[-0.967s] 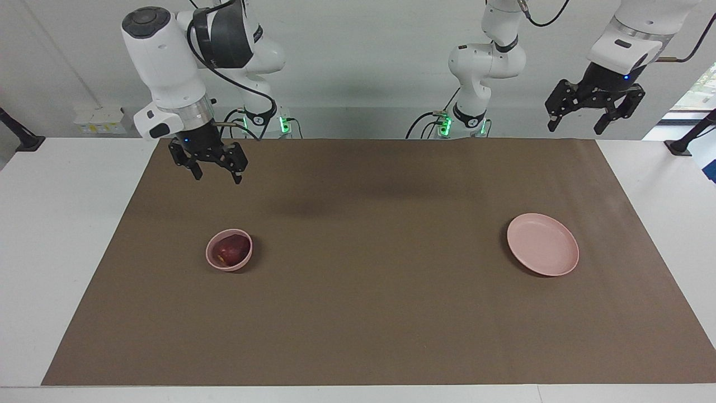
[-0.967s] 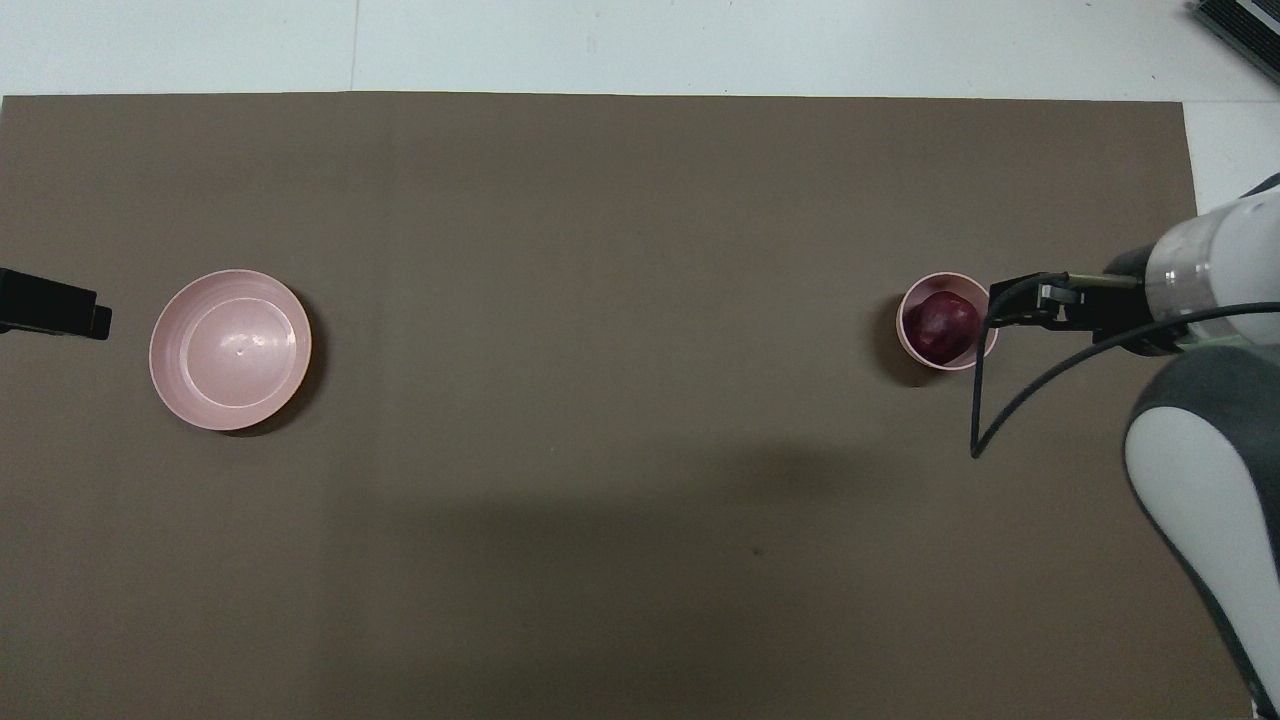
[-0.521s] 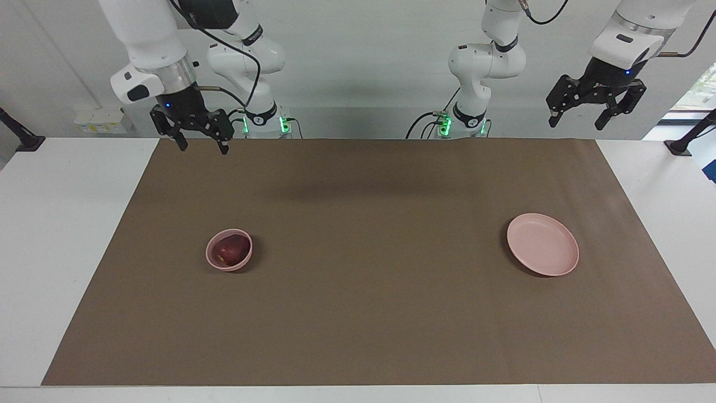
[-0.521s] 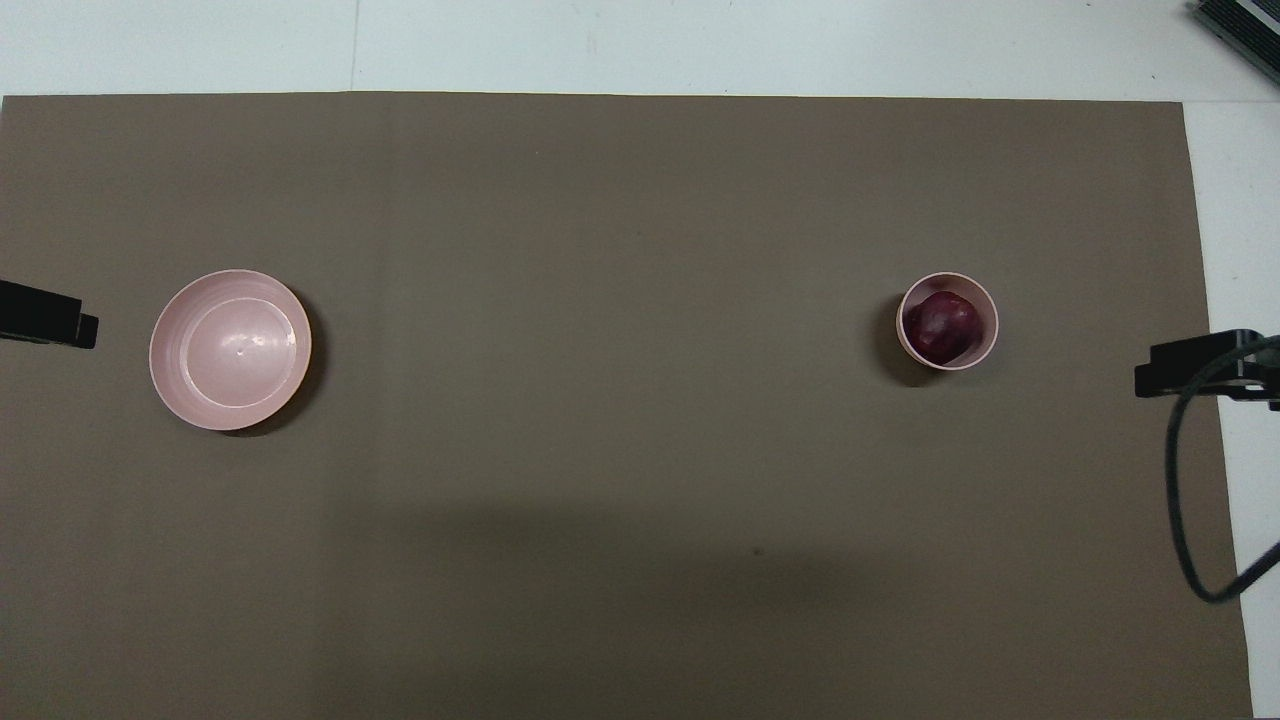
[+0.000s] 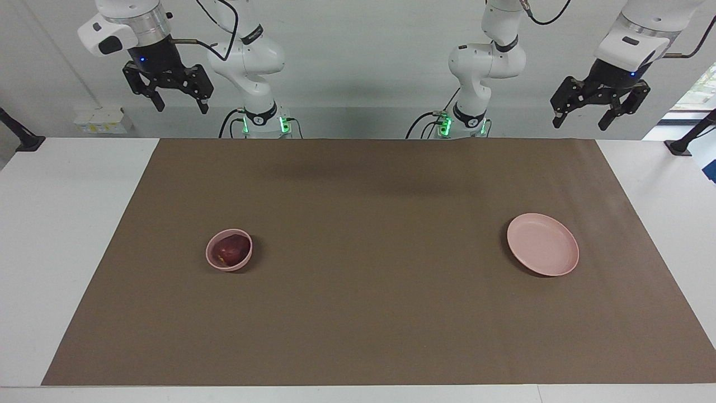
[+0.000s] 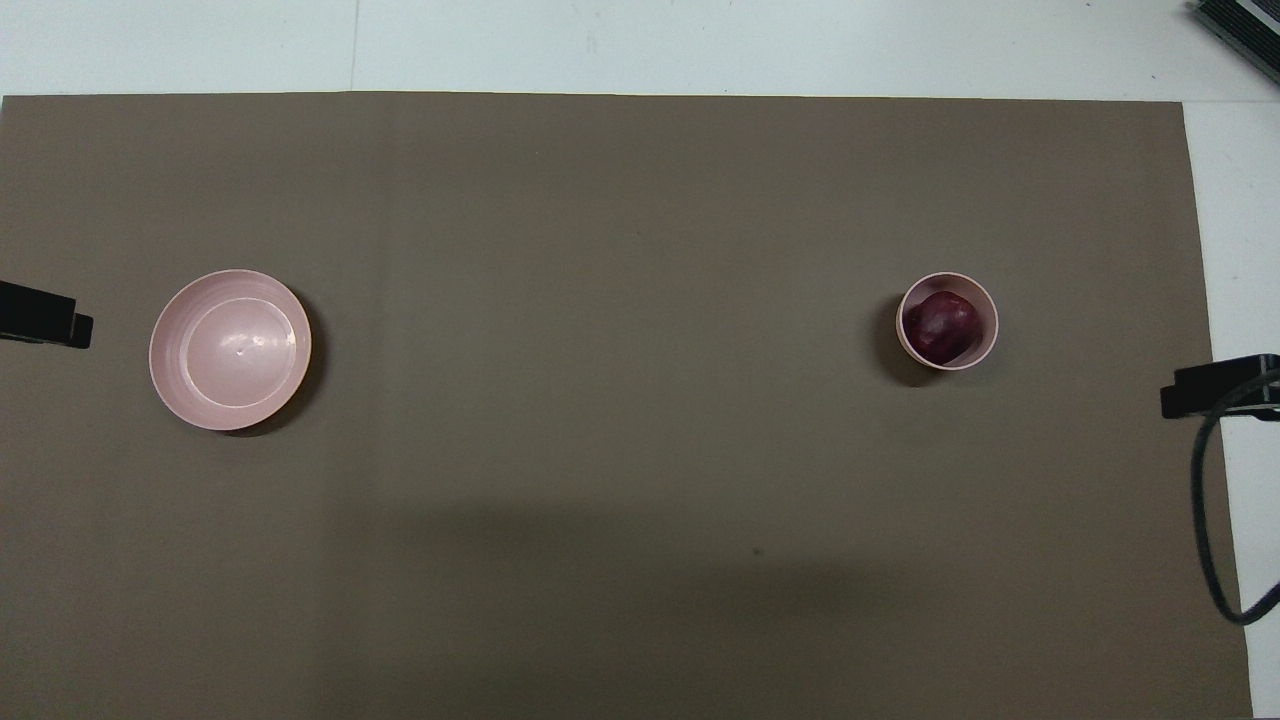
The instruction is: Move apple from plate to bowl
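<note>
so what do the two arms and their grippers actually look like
Both arms are glossy white with rounded joints and dark grey bands. Each ends in a black two-finger gripper, the right gripper and the left gripper, below a silver wrist ring with a small blue light. Black cables loop along the arms; green lights glow at the bases.

A: What colours lie low in the frame?
B: A small, deep, pale pink bowl (image 5: 229,250) holds a round dark red apple (image 5: 231,249) with a yellowish patch; a flat, round, pale pink plate (image 5: 542,244) rests on the plain brown mat (image 5: 369,280).
A: And above?
B: White arms, black grippers.
</note>
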Available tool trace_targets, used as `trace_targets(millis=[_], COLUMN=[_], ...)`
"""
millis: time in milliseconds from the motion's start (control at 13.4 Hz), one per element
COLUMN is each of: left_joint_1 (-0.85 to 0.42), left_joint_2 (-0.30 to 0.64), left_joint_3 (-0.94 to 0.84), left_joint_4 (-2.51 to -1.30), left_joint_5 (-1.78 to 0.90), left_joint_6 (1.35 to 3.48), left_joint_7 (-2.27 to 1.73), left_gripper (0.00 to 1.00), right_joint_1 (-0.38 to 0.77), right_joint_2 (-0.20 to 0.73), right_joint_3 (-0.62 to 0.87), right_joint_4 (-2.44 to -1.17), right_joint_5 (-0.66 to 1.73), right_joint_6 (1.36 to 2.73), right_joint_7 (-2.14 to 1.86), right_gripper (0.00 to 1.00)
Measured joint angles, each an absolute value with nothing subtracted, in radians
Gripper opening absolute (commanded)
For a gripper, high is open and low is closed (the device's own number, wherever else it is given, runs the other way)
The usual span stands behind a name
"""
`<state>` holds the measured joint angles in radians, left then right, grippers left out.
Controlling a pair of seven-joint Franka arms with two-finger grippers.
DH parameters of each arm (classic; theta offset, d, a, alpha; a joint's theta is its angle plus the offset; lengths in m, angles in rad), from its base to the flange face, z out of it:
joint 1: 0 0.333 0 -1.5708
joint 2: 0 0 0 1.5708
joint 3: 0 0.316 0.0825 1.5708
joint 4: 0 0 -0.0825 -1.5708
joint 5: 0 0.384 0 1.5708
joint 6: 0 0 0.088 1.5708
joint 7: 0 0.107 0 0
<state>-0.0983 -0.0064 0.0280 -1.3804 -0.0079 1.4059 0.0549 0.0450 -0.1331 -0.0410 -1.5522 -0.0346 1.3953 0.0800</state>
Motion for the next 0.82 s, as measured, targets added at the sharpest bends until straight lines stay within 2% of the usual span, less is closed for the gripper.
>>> trace_targets(millis=[819], left_joint_1=[-0.096], left_joint_2=[-0.006], left_joint_3=[0.035], left_joint_4=[-1.38], left_joint_5=[-0.008], left_joint_6=[1.404], left_joint_7=[0.055], left_gripper=[1.0], right_joint_1=[0.045], right_joint_2=[-0.152], right_joint_3=[-0.059], right_joint_4=[-1.543], right_joint_5=[-0.037], right_joint_6=[1.387], right_joint_7=[0.076], right_gripper=[1.0])
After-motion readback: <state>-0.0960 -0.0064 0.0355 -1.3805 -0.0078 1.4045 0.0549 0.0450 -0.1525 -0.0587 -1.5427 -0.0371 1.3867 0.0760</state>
